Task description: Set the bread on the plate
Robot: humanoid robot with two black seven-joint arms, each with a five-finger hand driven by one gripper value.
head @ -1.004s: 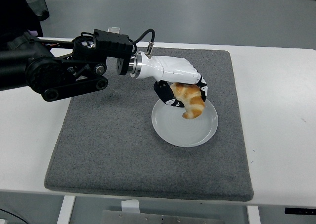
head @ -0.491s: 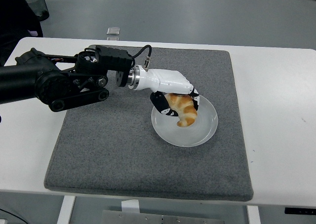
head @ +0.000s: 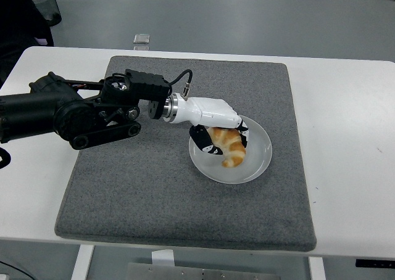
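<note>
Reaching in from the picture's left edge, the robot's black left arm (head: 74, 110) stretches across a grey felt mat (head: 154, 187) that lies on the white table (head: 345, 138). The arm ends in a white-shelled left hand (head: 213, 123) whose black-and-white fingers (head: 207, 141) curl down around a croissant (head: 228, 145). The fingers wrap the pastry's upper end from both sides, so the hand holds it in a close grasp rather than with spread digits.

The golden-brown croissant sits over the left-centre part of a round white plate (head: 259, 163), which rests on the mat toward its right half. Its lower tip points toward the near side of the plate and appears to touch the plate's surface, though the shading beneath it makes contact hard to confirm. The upper part of the pastry is partly hidden by the hand's shell and fingertips.

A black cable (head: 179, 79) loops up from the wrist, just behind the silver collar where the white hand joins the black forearm. At the far edge of the table, beyond the mat, a small clear object (head: 141, 39) lies on its own; it is too small to identify. In the top left corner a clear plastic cup (head: 44, 1) shows against a dark shape.
</note>
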